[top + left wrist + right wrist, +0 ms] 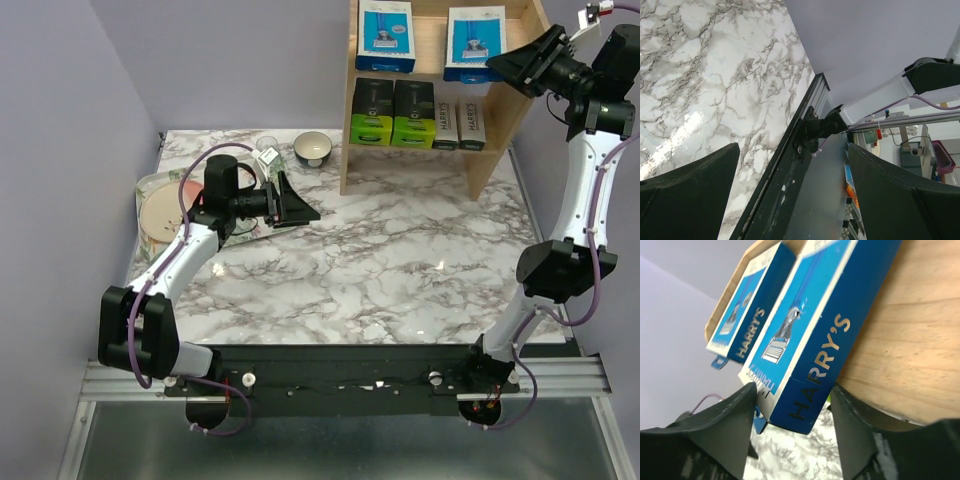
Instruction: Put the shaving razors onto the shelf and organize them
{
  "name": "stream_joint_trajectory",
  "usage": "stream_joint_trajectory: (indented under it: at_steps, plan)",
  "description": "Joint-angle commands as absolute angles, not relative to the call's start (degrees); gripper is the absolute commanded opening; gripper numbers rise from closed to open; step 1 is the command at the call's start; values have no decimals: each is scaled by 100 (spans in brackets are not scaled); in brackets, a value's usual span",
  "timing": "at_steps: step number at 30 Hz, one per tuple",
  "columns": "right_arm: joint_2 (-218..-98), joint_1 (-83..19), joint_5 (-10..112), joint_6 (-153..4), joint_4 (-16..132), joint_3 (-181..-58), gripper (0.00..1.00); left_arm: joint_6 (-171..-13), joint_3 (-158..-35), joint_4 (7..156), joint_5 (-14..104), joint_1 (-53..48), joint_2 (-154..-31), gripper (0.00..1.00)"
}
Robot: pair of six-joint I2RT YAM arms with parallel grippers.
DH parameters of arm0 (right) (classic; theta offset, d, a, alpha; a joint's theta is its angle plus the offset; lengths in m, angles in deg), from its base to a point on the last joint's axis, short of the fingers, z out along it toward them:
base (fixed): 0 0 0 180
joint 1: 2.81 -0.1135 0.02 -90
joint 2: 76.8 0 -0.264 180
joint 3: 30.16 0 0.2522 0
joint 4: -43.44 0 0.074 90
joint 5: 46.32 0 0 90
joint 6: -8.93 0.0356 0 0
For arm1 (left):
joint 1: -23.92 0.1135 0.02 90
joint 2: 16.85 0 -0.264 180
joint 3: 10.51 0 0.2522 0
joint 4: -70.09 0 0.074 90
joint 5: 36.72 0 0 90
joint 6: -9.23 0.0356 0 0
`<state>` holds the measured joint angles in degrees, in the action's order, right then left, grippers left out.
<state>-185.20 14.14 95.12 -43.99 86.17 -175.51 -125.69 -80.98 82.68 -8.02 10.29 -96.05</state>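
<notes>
The light-wood shelf (497, 150) stands at the back right. Two blue-and-white razor packs (386, 35) (473, 42) lie on its top tier. Two black boxes with lime-green ends (372, 112) (413, 113) and two slim white boxes (446, 122) (471, 124) stand on the lower tier. My right gripper (500, 62) is open, its jaws either side of the near end of the right blue pack (815, 330); one finger touches its corner, the other stands apart. The other blue pack (747, 305) lies beyond on the wood (910, 340). My left gripper (300, 205) is open and empty above the marble (715, 75).
A floral tray (150, 185) with a pink round plate (160, 215) sits at the left edge by the wall. A dark bowl (313, 149) and a small glass (268, 155) stand at the back, left of the shelf.
</notes>
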Motion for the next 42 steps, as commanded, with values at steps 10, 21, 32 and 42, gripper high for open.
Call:
stream_joint_trajectory:
  at_steps: [10, 21, 32, 42]
  plan:
    - [-17579, 1442, 7435, -5373, 9122, -17384, 100, -11647, -9356, 9218, 79, 846, -9392, 99]
    - [-15152, 1424, 7663, -5646, 5775, -13395, 100, -8640, -14158, 10354, 3762, -1439, -11219, 98]
    - [-14755, 1415, 7146, -5523, 4428, -12214, 49, -8675, -16102, 9028, 5011, -2134, -13416, 0]
    - [-15238, 1337, 7471, -3671, 4496, -12371, 48, -8235, -16517, 8218, 6181, -2609, -14139, 0]
